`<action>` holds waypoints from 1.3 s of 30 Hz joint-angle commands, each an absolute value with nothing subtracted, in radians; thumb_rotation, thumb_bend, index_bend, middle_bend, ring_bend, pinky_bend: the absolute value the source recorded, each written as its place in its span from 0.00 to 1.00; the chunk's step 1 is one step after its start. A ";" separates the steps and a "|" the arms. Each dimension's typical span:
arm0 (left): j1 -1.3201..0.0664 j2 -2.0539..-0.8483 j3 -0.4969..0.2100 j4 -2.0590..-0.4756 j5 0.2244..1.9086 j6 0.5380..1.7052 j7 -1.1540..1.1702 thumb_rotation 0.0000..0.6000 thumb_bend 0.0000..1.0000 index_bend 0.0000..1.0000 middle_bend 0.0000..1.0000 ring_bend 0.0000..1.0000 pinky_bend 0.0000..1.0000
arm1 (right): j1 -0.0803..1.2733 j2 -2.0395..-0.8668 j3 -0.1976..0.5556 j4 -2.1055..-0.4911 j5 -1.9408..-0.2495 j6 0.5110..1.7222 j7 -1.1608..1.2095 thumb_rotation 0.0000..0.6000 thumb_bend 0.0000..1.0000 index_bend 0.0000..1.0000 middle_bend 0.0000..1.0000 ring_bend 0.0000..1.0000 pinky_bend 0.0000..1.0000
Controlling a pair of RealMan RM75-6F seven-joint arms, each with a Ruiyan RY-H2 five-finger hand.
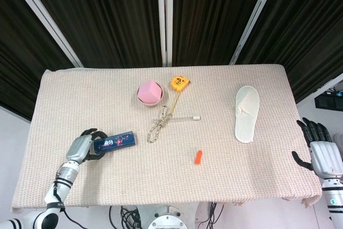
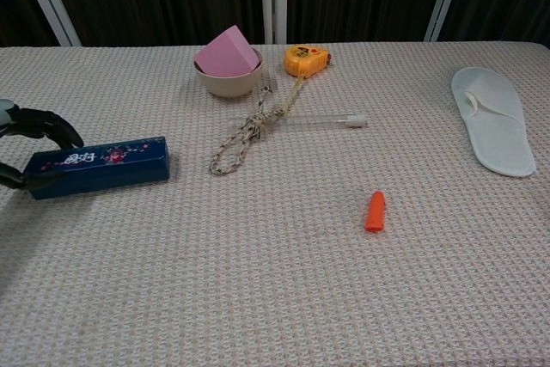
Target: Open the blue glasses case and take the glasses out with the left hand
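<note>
Left hand [image 1: 80, 148] gripping closed blue glasses case [image 1: 114, 141], woven beige table [image 1: 241, 181], dark curtains [image 1: 107, 14]

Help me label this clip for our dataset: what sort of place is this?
Probably a robot test or data-collection booth, not a home. A table under a woven beige cloth stands before dark pleated curtains, and unrelated props are spread on it: a white slipper, a tape measure, a knotted rope.
</note>
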State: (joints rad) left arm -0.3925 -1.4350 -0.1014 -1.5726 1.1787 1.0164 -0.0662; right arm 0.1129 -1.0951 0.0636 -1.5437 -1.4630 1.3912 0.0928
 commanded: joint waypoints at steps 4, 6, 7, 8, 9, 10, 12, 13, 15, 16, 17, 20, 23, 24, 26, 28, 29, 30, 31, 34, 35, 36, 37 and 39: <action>-0.388 -1.426 -0.119 -1.596 1.151 0.998 -0.131 1.00 0.41 0.40 0.46 0.14 0.13 | 0.114 -1.096 0.063 -1.543 -1.464 1.390 0.093 1.00 0.24 0.00 0.00 0.00 0.00; -0.386 -1.424 -0.123 -1.603 1.141 0.991 -0.149 1.00 0.41 0.41 0.47 0.15 0.13 | 0.114 -1.097 0.062 -1.542 -1.464 1.390 0.093 1.00 0.24 0.00 0.00 0.00 0.00; -0.386 -1.423 -0.124 -1.606 1.137 0.987 -0.155 1.00 0.41 0.42 0.47 0.15 0.13 | 0.114 -1.097 0.062 -1.542 -1.464 1.390 0.093 1.00 0.24 0.00 0.00 0.00 0.00; -0.386 -1.421 -0.125 -1.610 1.131 0.981 -0.164 1.00 0.41 0.42 0.48 0.15 0.13 | 0.114 -1.097 0.062 -1.541 -1.463 1.389 0.094 1.00 0.24 0.00 0.00 0.00 0.00; -0.385 -1.419 -0.126 -1.612 1.126 0.977 -0.171 1.00 0.41 0.42 0.48 0.15 0.13 | 0.114 -1.097 0.062 -1.541 -1.463 1.389 0.094 1.00 0.24 0.00 0.00 0.00 0.00; -0.385 -1.419 -0.128 -1.614 1.119 0.972 -0.178 1.00 0.41 0.43 0.48 0.16 0.14 | 0.114 -1.097 0.062 -1.540 -1.462 1.388 0.095 1.00 0.24 0.00 0.00 0.00 0.00; -0.383 -1.419 -0.133 -1.617 1.105 0.968 -0.190 1.00 0.41 0.44 0.49 0.17 0.14 | 0.114 -1.097 0.062 -1.540 -1.462 1.388 0.095 1.00 0.24 0.00 0.00 0.00 0.00; -0.383 -1.420 -0.136 -1.619 1.098 0.966 -0.196 1.00 0.41 0.44 0.50 0.17 0.14 | 0.114 -1.097 0.062 -1.539 -1.462 1.387 0.095 1.00 0.24 0.00 0.00 0.00 0.00; -0.383 -1.419 -0.142 -1.624 1.087 0.957 -0.214 1.00 0.41 0.45 0.50 0.18 0.14 | 0.114 -1.097 0.062 -1.538 -1.461 1.386 0.096 1.00 0.24 0.00 0.00 0.00 0.00; -0.383 -1.417 -0.144 -1.627 1.082 0.952 -0.222 1.00 0.41 0.46 0.51 0.18 0.14 | 0.114 -1.098 0.062 -1.538 -1.461 1.386 0.096 1.00 0.24 0.00 0.00 0.00 0.00; -0.383 -1.416 -0.146 -1.628 1.080 0.949 -0.227 1.00 0.41 0.46 0.51 0.18 0.14 | 0.115 -1.098 0.062 -1.538 -1.460 1.385 0.097 1.00 0.24 0.00 0.00 0.00 0.00; -0.382 -1.416 -0.153 -1.632 1.072 0.948 -0.241 1.00 0.41 0.47 0.52 0.19 0.14 | 0.115 -1.098 0.062 -1.537 -1.460 1.385 0.098 1.00 0.24 0.00 0.00 0.00 0.00; -0.380 -1.413 -0.162 -1.644 1.059 0.942 -0.266 1.00 0.41 0.49 0.53 0.20 0.14 | 0.115 -1.098 0.062 -1.536 -1.460 1.385 0.098 1.00 0.24 0.00 0.00 0.00 0.00; -0.379 -1.410 -0.165 -1.647 1.057 0.939 -0.277 1.00 0.41 0.49 0.53 0.20 0.14 | 0.115 -1.098 0.062 -1.536 -1.460 1.385 0.098 1.00 0.24 0.00 0.00 0.00 0.00; -0.378 -1.405 -0.170 -1.653 1.054 0.931 -0.296 1.00 0.41 0.49 0.53 0.20 0.14 | 0.115 -1.098 0.062 -1.536 -1.461 1.385 0.098 1.00 0.24 0.00 0.00 0.00 0.00; -0.377 -1.401 -0.171 -1.656 1.052 0.925 -0.306 1.00 0.41 0.50 0.54 0.21 0.14 | 0.115 -1.099 0.062 -1.536 -1.461 1.385 0.099 1.00 0.24 0.00 0.00 0.00 0.00; -0.377 -1.399 -0.171 -1.658 1.049 0.922 -0.310 1.00 0.41 0.50 0.54 0.21 0.14 | 0.115 -1.099 0.062 -1.536 -1.461 1.385 0.099 1.00 0.24 0.00 0.00 0.00 0.00; -0.376 -1.397 -0.171 -1.660 1.045 0.919 -0.312 1.00 0.41 0.50 0.54 0.21 0.14 | 0.115 -1.099 0.062 -1.536 -1.461 1.385 0.099 1.00 0.24 0.00 0.00 0.00 0.00; -0.376 -1.396 -0.171 -1.662 1.041 0.916 -0.314 1.00 0.41 0.50 0.54 0.21 0.14 | 0.115 -1.099 0.062 -1.536 -1.461 1.385 0.099 1.00 0.24 0.00 0.00 0.00 0.00; -0.376 -1.391 -0.173 -1.670 1.027 0.905 -0.324 1.00 0.41 0.50 0.54 0.21 0.14 | 0.115 -1.099 0.062 -1.535 -1.460 1.384 0.100 1.00 0.24 0.00 0.00 0.00 0.00; -0.377 -1.389 -0.174 -1.671 1.023 0.900 -0.329 1.00 0.41 0.50 0.54 0.21 0.14 | 0.116 -1.099 0.062 -1.535 -1.460 1.384 0.099 1.00 0.24 0.00 0.00 0.00 0.00; -0.377 -1.388 -0.175 -1.672 1.020 0.897 -0.332 1.00 0.41 0.50 0.54 0.21 0.14 | 0.115 -1.099 0.062 -1.535 -1.460 1.384 0.099 1.00 0.24 0.00 0.00 0.00 0.00; -0.378 -1.387 -0.176 -1.672 1.016 0.895 -0.333 1.00 0.41 0.50 0.55 0.21 0.14 | 0.116 -1.099 0.062 -1.535 -1.460 1.384 0.099 1.00 0.24 0.00 0.00 0.00 0.00; -0.379 -1.387 -0.179 -1.672 1.001 0.893 -0.329 1.00 0.41 0.51 0.55 0.21 0.14 | 0.116 -1.099 0.062 -1.536 -1.460 1.384 0.099 1.00 0.24 0.00 0.00 0.00 0.00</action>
State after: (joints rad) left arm -0.3782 -1.3877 -0.1769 -1.6716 1.0086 0.8949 -0.3311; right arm 0.1155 -1.0989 0.0621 -1.5356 -1.4603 1.3844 0.0986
